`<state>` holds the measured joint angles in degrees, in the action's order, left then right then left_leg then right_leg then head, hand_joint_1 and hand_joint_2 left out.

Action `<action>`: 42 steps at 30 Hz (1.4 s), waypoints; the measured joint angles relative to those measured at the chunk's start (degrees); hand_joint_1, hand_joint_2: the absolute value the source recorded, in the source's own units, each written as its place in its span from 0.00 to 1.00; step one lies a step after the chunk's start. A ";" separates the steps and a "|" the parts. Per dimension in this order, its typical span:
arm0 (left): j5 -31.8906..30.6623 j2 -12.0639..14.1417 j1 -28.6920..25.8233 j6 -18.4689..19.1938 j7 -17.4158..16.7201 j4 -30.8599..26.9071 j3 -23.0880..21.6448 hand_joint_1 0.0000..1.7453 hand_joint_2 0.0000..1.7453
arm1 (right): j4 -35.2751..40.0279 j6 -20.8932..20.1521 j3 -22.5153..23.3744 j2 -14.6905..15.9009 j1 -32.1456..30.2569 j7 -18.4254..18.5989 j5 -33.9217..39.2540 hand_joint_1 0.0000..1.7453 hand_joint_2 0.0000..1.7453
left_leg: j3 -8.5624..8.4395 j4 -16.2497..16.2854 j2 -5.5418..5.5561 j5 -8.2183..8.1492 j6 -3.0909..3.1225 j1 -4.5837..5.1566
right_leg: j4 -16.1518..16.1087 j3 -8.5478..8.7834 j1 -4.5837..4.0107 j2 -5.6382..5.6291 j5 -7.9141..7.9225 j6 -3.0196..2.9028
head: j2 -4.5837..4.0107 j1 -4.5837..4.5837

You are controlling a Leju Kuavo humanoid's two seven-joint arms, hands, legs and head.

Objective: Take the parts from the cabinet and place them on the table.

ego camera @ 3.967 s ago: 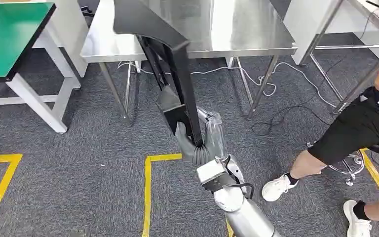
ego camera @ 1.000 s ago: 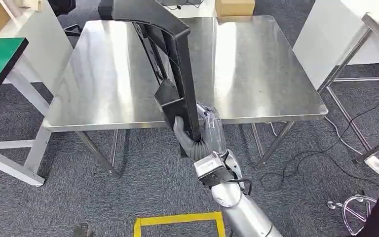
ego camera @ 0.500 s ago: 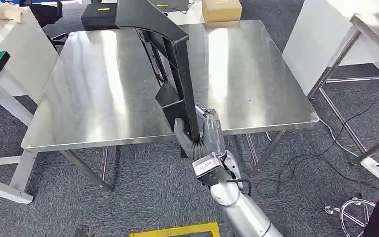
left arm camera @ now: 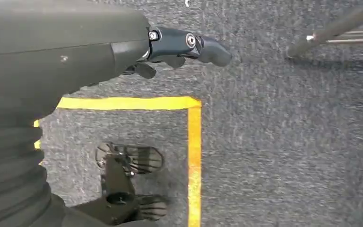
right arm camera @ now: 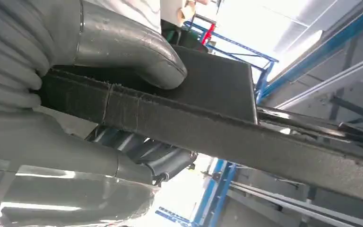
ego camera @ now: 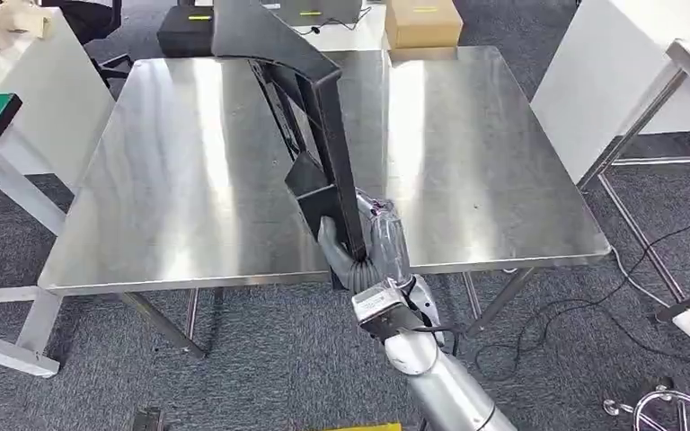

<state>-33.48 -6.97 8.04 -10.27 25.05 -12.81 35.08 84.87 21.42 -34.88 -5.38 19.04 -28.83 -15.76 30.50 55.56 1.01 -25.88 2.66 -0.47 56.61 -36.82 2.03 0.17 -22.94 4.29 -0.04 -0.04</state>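
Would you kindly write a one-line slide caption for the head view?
Right hand holds a long black angled part upright over the near edge of a steel table.

The right arm [ego camera: 440,386] is a smooth silver tube with a rounded joint and a black cable looping beside it. Above that joint sits a pale boxy wrist block with small markings. The right hand [ego camera: 364,247] has a grey ribbed cover and thick grey thumb. The left hand [left arm camera: 170,45] has dark fingers with silver screws.
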 joint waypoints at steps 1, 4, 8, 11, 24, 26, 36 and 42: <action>0.00 0.02 0.05 0.00 -0.37 0.00 0.00 0.00 1.00 | -0.22 -0.07 -0.04 0.09 0.23 0.00 -0.02 1.00 1.00 | -0.39 0.83 0.11 -0.91 -0.43 0.29 | -1.04 -0.23 -0.41 0.57 -0.23 -1.71 | 0.00 -0.22; 0.02 0.02 0.23 -0.11 -0.61 -0.02 0.00 0.00 1.00 | -0.37 -0.70 -0.17 -0.15 0.74 0.66 -0.53 1.00 1.00 | -0.71 0.84 -0.20 -1.62 -1.31 0.20 | -0.60 0.80 -0.49 0.13 0.38 -3.47 | 0.02 0.00; -0.13 0.00 0.60 -0.42 -0.94 -0.02 -0.02 0.00 1.00 | -0.63 -1.09 -0.33 -0.39 3.32 2.49 -3.65 1.00 1.00 | 5.41 11.68 -0.80 -2.94 -2.46 -0.46 | -0.69 2.82 -0.29 -0.24 -0.76 -5.06 | 0.00 0.28; -0.81 0.00 0.63 -0.28 -1.42 -0.02 -0.02 0.00 1.00 | -1.66 -2.03 -1.24 -0.39 5.78 5.87 -9.48 1.00 1.00 | 11.90 19.02 -0.81 -7.77 -2.78 -0.63 | -0.68 4.25 -0.86 -0.67 -2.11 -5.40 | 0.00 0.26; -1.09 -1.40 3.45 -6.80 -2.36 -0.02 -0.02 0.00 1.00 | -11.68 -4.61 -7.11 -5.05 17.97 15.54 -27.16 1.00 1.00 | 6.14 0.42 -0.95 5.64 1.46 0.91 | -1.36 7.45 -2.71 -1.14 -5.45 -4.24 | 0.02 0.20; -1.09 -1.44 3.45 -6.80 -2.27 -0.02 0.00 0.00 1.00 | -12.08 -4.52 -7.24 -5.25 18.30 15.65 -27.71 1.00 1.00 | 6.04 0.13 -0.98 5.71 1.47 0.52 | -1.16 7.14 -2.62 -1.02 -5.62 -4.27 | 0.00 0.17; -0.92 -1.57 2.80 -5.44 -0.39 0.02 0.63 0.00 1.00 | -49.50 -3.91 -27.80 -13.44 32.54 26.93 -34.60 1.00 1.00 | 5.40 2.27 0.14 2.38 -1.67 -0.14 | 0.45 0.92 -0.30 -0.04 -0.71 -3.09 | 0.02 0.11; -0.02 -1.73 2.18 -7.91 0.04 0.11 1.29 0.00 1.00 | -59.02 -2.19 -29.77 -14.19 34.34 29.46 -34.18 1.00 1.00 | 13.82 19.54 -0.74 -5.51 -3.68 -1.37 | 0.05 2.08 0.30 -0.21 -0.86 -4.45 | 0.00 0.63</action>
<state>-33.51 -8.70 10.22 -18.19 25.09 -12.70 36.37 25.85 19.23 -64.65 -19.56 53.38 0.63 -49.94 44.32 75.11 0.27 -31.39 -1.02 -1.85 56.66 -34.74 2.33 -0.04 -23.80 -0.16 -0.04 0.59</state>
